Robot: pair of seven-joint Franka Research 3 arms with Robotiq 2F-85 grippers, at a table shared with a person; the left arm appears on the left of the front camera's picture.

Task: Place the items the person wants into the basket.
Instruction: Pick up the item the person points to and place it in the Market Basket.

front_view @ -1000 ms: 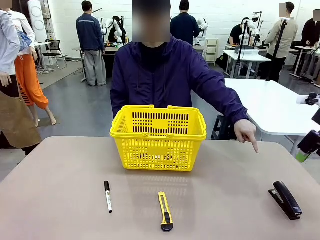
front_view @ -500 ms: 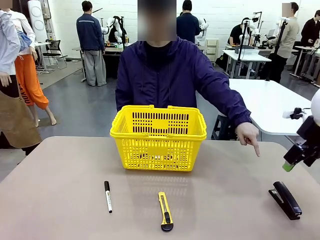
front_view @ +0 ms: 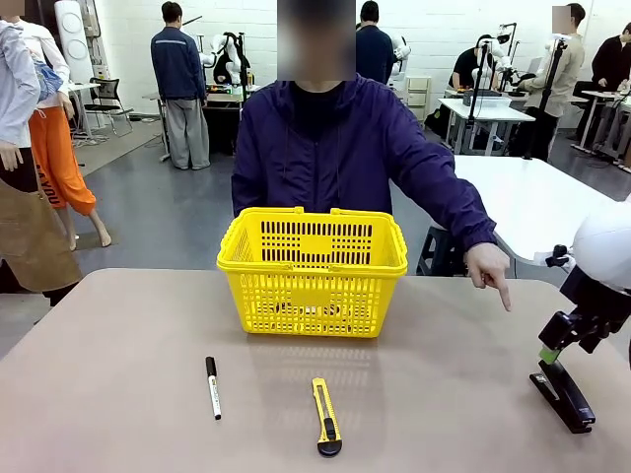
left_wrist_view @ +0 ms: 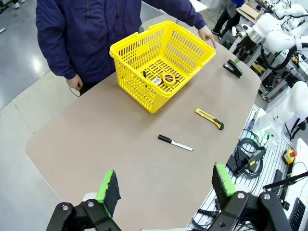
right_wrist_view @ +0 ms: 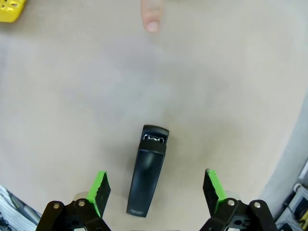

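The yellow basket (front_view: 312, 271) stands mid-table in front of the person (front_view: 340, 148). Inside the basket (left_wrist_view: 163, 62) lies a round yellow-and-black tape measure (left_wrist_view: 169, 79). The person's hand (front_view: 490, 268) points a finger down toward the table's right side. A black stapler (front_view: 564, 396) lies at the right front. My right gripper (front_view: 549, 357) hangs open just above its far end. In the right wrist view the stapler (right_wrist_view: 148, 171) lies between the spread green pads of that gripper (right_wrist_view: 157, 188), and the person's fingertip (right_wrist_view: 152, 19) is beyond. My left gripper (left_wrist_view: 166, 182) stands open, high over the table's left end.
A white marker with a black cap (front_view: 212, 386) lies left of centre and a yellow-and-black utility knife (front_view: 326, 417) at the front middle. The table's right edge runs close behind the stapler. Other tables and people stand far behind.
My right arm has come in from the right edge and dropped toward the stapler. The pointing hand and the things on the table have stayed in place.
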